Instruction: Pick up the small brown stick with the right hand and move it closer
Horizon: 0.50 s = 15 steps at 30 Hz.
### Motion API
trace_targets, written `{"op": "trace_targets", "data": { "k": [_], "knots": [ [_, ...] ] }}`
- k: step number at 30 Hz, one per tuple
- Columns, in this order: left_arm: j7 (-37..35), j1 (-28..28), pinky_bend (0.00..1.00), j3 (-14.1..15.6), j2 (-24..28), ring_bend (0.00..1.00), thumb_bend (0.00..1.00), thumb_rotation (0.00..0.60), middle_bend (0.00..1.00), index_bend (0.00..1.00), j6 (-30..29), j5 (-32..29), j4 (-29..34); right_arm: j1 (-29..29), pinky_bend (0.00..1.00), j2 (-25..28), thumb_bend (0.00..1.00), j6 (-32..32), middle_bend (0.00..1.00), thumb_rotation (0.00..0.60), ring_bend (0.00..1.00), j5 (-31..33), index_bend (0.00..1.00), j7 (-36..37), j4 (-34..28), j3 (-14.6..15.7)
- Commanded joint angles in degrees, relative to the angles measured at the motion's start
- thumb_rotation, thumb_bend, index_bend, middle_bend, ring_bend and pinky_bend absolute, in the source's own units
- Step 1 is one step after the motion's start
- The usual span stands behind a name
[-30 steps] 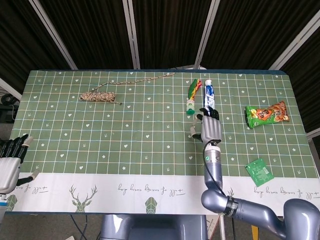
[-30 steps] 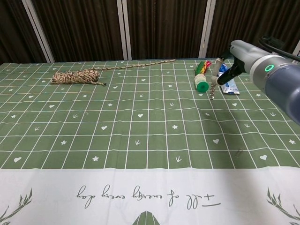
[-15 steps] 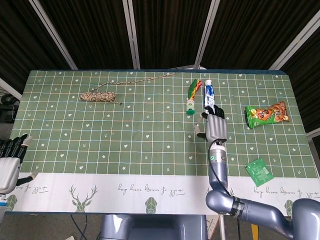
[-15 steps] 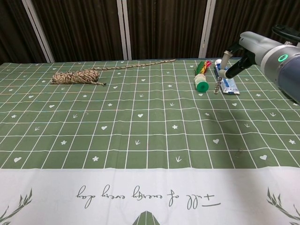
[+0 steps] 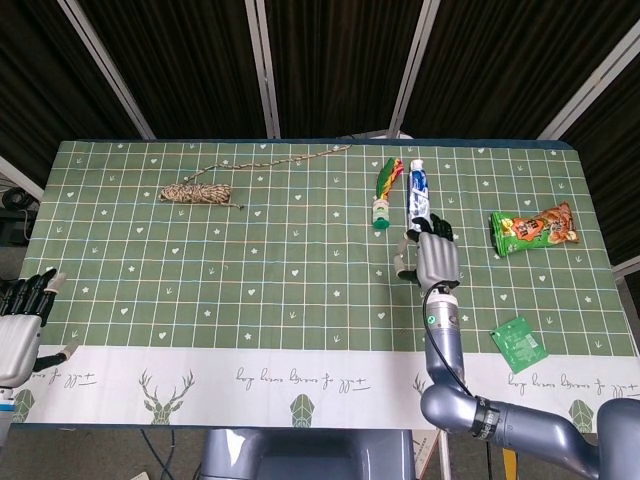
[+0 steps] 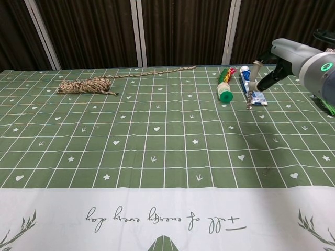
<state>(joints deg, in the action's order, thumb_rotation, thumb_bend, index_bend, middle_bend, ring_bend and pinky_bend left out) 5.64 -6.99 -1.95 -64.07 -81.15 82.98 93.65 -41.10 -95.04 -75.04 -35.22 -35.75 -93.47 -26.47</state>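
Observation:
The small brown stick (image 6: 267,169) lies on the green checked cloth at the near right in the chest view; the head view does not show it, as my right forearm crosses that spot. My right hand (image 5: 432,258) hovers above the cloth just short of the toothpaste tube (image 5: 418,188), farther out than the stick. Its fingers (image 6: 250,98) hang down apart with a short brown twisted strand hanging from them. My left hand (image 5: 20,320) stays at the table's near left edge, fingers spread and empty.
A green-capped tube (image 5: 383,190) lies beside the toothpaste. A bundle of twine (image 5: 197,193) with a long loose tail sits far left. An orange snack bag (image 5: 533,228) and a small green packet (image 5: 520,343) lie to the right.
My right hand has drifted to the right across the cloth, from beside the green-capped tube to over the near end of the toothpaste. The left hand has not moved.

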Motion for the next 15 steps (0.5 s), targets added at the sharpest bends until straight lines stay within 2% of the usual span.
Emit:
{"op": "trace_targets", "data": {
  "k": [1, 7, 15],
  "knots": [
    [0.0, -0.1, 0.0, 0.0, 0.0, 0.0, 0.16, 0.6, 0.0, 0.0, 0.1, 0.0, 0.1, 0.1, 0.0, 0.4, 0.32, -0.1, 0.16, 0.6, 0.0, -0.3, 0.62, 0.1, -0.7, 0.6],
    [-0.2, -0.1, 0.0, 0.0, 0.1, 0.0, 0.16, 0.6, 0.0, 0.0, 0.2, 0.0, 0.1, 0.8, 0.0, 1.4, 0.33, -0.8, 0.16, 0.6, 0.0, -1.4, 0.62, 0.4, -3.5, 2.2],
    [-0.5, 0.0, 0.0, 0.1, 0.1, 0.0, 0.15, 0.6, 0.0, 0.0, 0.1, 0.3, 0.0, 3.5, 0.0, 4.1, 0.33, -3.7, 0.16, 0.6, 0.0, -3.9, 0.63, 1.3, -11.5, 5.0]
  ]
}}
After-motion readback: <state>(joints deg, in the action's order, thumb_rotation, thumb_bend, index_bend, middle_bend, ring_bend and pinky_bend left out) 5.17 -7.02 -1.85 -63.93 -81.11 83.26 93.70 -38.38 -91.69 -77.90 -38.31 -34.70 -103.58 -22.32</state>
